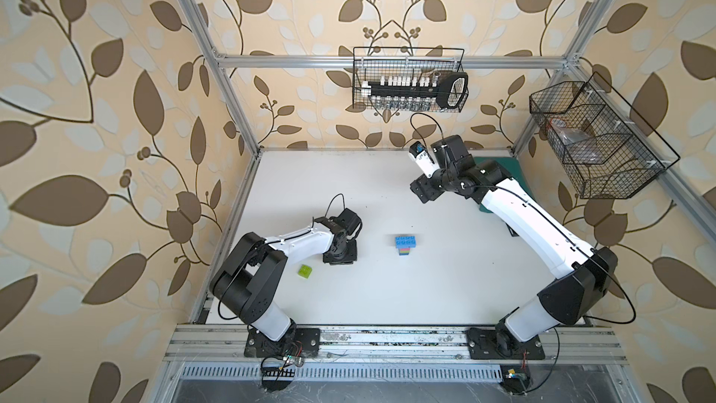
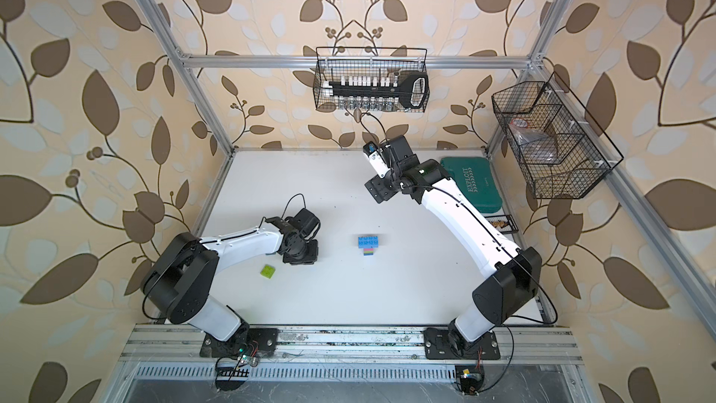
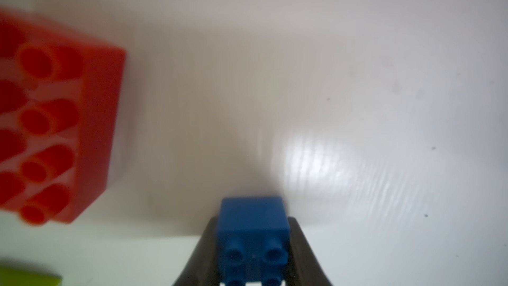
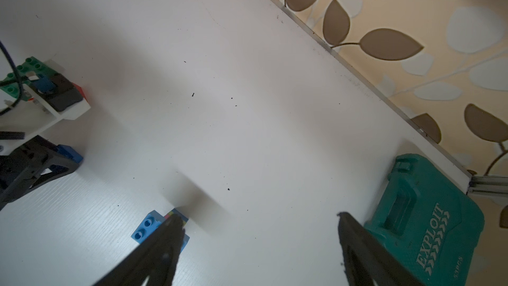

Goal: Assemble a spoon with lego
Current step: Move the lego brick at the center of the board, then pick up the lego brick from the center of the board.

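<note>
The left fingers (image 3: 206, 251) are pinching a small blue studded plastic brick (image 3: 253, 224), well left of the multicolour brick spoon (image 1: 405, 245) standing on the white table (image 1: 426, 296). They should be squeezing snugly and lifting straight up. The right fingers (image 4: 162, 251) are hanging spread wide behind the spoon

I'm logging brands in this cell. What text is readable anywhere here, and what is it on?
"EXPLOIT": raised lettering with a row of chevrons beneath, on the lid of the teal case; also legible on it in a top view.
Small print near that word on the case: "PCS", after digits too blurred to read for sure.
Nothing else legible.
</note>
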Controlling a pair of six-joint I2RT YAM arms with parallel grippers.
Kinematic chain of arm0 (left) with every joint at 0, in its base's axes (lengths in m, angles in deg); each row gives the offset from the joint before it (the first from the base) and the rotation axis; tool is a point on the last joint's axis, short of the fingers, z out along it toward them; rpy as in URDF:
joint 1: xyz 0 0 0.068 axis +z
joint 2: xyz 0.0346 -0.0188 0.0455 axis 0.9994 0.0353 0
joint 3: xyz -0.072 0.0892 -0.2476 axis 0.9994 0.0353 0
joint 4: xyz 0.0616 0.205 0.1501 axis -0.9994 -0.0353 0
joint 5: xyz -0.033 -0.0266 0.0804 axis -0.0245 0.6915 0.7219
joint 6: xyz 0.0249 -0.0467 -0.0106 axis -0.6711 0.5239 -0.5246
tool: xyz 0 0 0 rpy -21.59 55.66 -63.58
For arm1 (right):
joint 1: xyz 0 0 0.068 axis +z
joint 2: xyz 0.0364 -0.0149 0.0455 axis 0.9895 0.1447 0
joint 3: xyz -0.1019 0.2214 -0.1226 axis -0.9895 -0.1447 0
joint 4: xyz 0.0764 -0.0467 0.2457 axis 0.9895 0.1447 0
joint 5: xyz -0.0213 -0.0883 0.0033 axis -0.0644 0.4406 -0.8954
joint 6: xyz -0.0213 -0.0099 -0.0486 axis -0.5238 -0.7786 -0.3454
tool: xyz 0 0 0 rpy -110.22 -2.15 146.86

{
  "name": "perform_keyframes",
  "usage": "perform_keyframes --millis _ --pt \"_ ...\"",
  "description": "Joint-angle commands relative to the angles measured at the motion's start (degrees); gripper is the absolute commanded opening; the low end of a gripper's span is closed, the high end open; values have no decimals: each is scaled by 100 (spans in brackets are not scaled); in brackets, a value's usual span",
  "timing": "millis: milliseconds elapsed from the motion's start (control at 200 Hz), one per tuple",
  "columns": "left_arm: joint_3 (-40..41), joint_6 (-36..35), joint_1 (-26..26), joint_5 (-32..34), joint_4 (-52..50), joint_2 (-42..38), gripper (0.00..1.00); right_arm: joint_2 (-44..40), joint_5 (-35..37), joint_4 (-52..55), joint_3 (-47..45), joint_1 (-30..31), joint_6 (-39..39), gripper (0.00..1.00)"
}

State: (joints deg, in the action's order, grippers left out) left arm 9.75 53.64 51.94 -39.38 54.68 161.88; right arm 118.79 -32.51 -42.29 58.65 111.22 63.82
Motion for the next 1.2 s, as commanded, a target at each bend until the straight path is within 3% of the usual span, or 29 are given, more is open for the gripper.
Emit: perform_keyframes --millis 0,150,235,585,750,960,1080,1135,1195 --pt "-380 -627 -106 -243 -48 385 32 -158 -89 -73 -147 -27 -78 87" --pt "-693 -1337 -159 -176 -389 564 72 -160 -75 -60 -130 -49 -82 87" --pt "-668 -1583 -184 -140 -374 473 73 -151 -99 -68 -128 -47 -75 87" --pt "-680 -1378 -185 220 -196 394 47 -165 -106 -104 -191 -70 -67 88" --pt "-702 -1334 -184 267 -237 426 45 -175 -116 -104 -208 -68 -71 87" --pt "-667 -1382 -185 290 -139 448 28 -210 -151 -74 -290 -86 49 88" --pt "-735 -1656 -185 297 -235 478 20 -231 -172 118 -389 -170 506 87" --pt "-737 -2016 -177 49 -132 404 5 -269 -256 243 -473 -250 857 87" --pt "-817 -2544 -184 -325 -33 279 1 -357 -470 392 -633 -397 1304 87"
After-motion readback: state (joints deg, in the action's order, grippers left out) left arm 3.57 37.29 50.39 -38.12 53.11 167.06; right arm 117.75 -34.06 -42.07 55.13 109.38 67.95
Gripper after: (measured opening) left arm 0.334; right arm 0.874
